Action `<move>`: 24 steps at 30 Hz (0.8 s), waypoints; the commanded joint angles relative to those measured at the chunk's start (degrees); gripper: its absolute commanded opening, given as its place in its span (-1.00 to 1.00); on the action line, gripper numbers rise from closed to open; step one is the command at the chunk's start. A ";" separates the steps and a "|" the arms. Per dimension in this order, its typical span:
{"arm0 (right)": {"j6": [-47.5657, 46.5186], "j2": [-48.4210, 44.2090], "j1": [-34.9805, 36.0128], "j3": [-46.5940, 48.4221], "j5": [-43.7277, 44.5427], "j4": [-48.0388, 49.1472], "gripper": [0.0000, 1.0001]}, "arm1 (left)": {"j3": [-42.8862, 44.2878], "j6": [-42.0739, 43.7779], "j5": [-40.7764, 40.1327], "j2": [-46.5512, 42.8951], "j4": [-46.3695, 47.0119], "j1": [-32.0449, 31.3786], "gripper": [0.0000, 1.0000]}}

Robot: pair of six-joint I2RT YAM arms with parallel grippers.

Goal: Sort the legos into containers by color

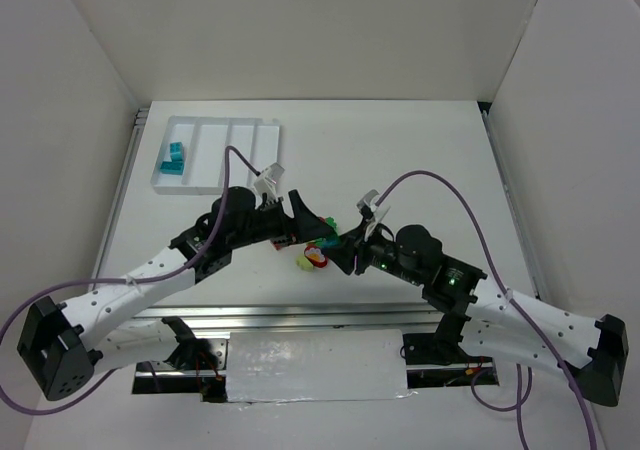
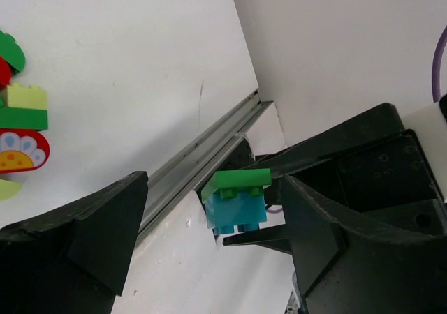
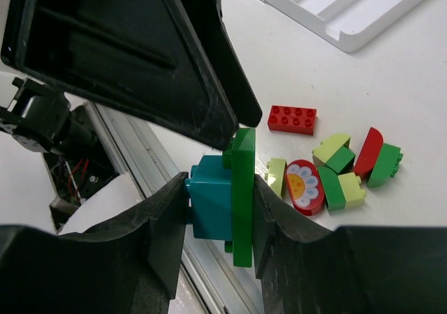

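My right gripper (image 3: 220,209) is shut on a joined pair of legos, a teal brick (image 3: 209,206) stuck to a green plate (image 3: 243,199), and holds it above the table. My left gripper (image 2: 216,237) is open, and its fingers (image 2: 91,237) stand on either side of that same pair (image 2: 236,197) without closing on it. In the top view the two grippers (image 1: 305,220) (image 1: 345,255) meet over the loose legos (image 1: 318,248). The white tray (image 1: 262,140) lies at the far left, with teal bricks (image 1: 174,158) in its leftmost compartment.
Loose on the table lie a red brick (image 3: 292,118), a red flower-printed piece (image 3: 304,187), and green and yellow-green pieces (image 3: 339,164). A metal rail (image 2: 202,150) runs along the near table edge. White walls enclose the table.
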 commanded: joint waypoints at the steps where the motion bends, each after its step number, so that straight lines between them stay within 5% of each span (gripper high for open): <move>1: -1.60 0.94 0.51 2.17 1.25 2.65 -1.00 | -1.41 -2.67 4.65 1.04 6.79 -0.15 0.77; 9: -0.99 3.84 0.51 5.15 8.47 2.65 -1.00 | -1.76 -2.67 4.66 1.13 7.32 -1.73 0.61; 16: -0.99 4.55 1.12 5.95 4.96 4.23 -1.00 | -2.03 -2.85 5.54 3.67 9.25 -2.08 0.37; 24: 1.03 6.31 1.39 5.95 12.16 4.23 -0.92 | -1.06 -1.88 6.68 3.59 9.87 -2.70 -0.86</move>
